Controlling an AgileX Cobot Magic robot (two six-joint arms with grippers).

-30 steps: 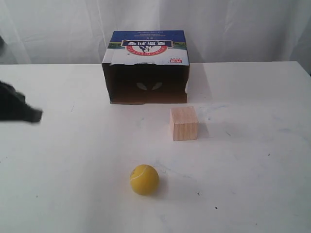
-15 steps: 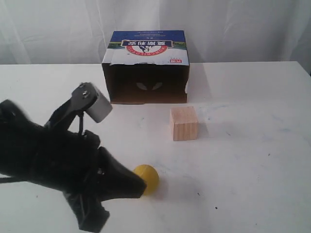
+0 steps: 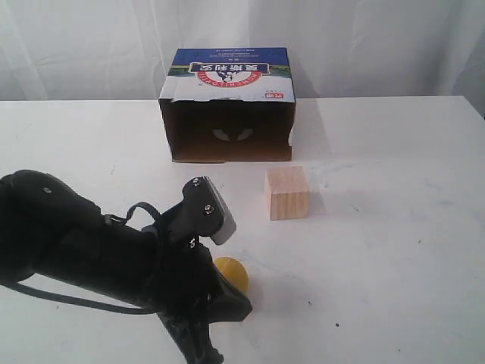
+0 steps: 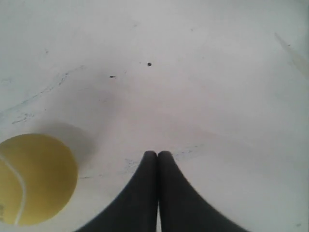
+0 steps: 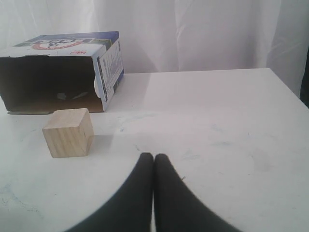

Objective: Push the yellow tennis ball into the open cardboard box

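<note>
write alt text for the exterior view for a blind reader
A black robot arm reaches in from the lower left, its end effector down beside a yellow tennis ball it partly hides. Beyond on the white table, a wooden cube sits before an open cardboard box whose opening faces the camera.

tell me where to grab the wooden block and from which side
Take the wooden block by its two upright side faces, left and right in the exterior view, coming down from above. It sits flat on the table, its faces are flat and parallel, and nothing touches it; the box stands apart behind it. The right hand, now shut, must open first.
</note>
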